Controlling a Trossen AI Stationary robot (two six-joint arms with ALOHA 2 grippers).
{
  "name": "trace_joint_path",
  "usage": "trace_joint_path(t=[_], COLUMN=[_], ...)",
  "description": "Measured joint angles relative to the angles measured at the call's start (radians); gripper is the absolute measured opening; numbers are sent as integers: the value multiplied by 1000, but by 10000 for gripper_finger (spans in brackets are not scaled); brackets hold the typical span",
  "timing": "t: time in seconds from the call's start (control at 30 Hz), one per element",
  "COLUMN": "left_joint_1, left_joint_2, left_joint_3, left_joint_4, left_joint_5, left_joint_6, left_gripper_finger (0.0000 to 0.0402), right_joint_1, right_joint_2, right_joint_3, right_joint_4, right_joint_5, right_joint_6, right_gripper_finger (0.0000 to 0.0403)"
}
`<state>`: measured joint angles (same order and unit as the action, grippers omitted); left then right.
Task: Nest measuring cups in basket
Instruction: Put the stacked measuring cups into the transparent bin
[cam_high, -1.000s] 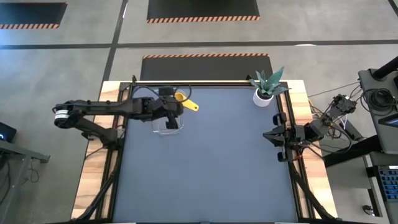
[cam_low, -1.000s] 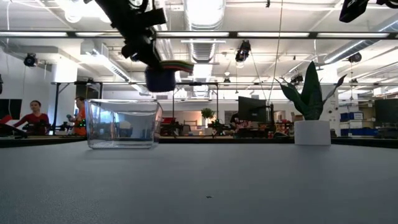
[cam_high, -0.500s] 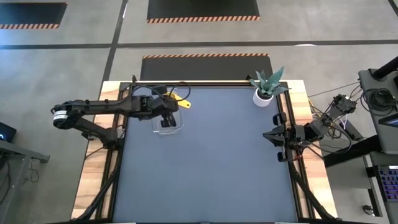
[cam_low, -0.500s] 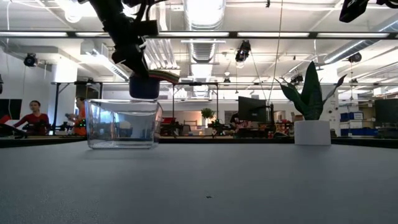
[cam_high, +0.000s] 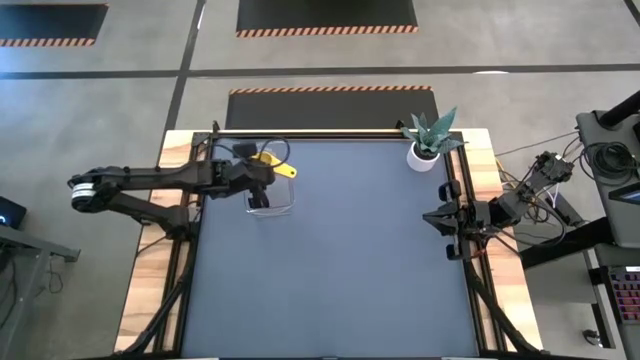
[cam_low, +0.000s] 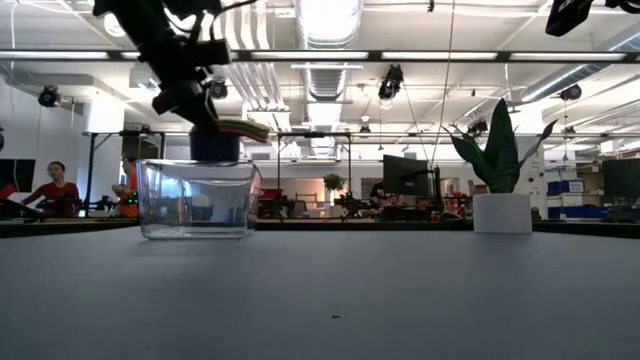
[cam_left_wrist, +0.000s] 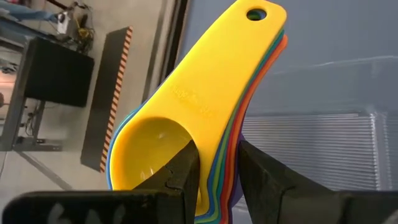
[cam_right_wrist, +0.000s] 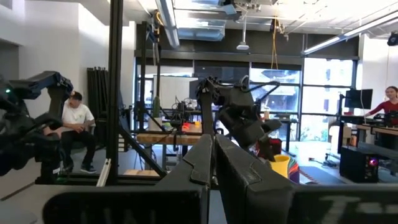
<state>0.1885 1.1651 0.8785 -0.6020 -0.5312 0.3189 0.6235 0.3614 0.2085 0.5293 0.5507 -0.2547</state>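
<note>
The left gripper (cam_left_wrist: 214, 171) is pinching a nested stack of small plastic measuring cups (cam_left_wrist: 205, 112), yellow on top with green, orange, red, blue and purple edges showing beneath, its two dark fingers (cam_left_wrist: 183, 168) clamped on the rim of the bowls. In the low view the stack (cam_low: 218, 140) hangs just above the clear, shallow, round-cornered plastic basket (cam_low: 196, 198), its dark bottom cup about level with the basket's rim; from above, the yellow handle (cam_high: 275, 165) juts just past the basket's right edge. The step in hand looks like the final placement: the cups are already nested and need only go into the basket. The next move probably calls for a short straight descent until the stack rests on the basket floor, then spreading the fingers. The right gripper (cam_right_wrist: 211, 165) waits well to the basket's right at the table edge, fingers pressed together. Faint embossed lettering runs along the yellow handle but cannot be read.
</note>
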Motion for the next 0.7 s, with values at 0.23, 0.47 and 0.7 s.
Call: trace_joint_path(t=[0.23, 0.47, 0.7], left_joint_1=[55, 87, 88], left_joint_2=[-107, -104, -94], left_joint_3=[-73, -129, -136], left_joint_4=[51, 83, 79], left_joint_5=[50, 101, 97], left_joint_6=[-24, -96, -165], left_gripper_finger=[84, 84, 84], right_joint_1=[0, 0, 0], right_joint_2=[0, 0, 0], right_joint_3=[0, 0, 0], right_joint_4=[1, 5, 5], right_joint_5=[1, 1, 1], right_joint_6=[-9, -11, -11], right_gripper_finger=[9, 9, 9])
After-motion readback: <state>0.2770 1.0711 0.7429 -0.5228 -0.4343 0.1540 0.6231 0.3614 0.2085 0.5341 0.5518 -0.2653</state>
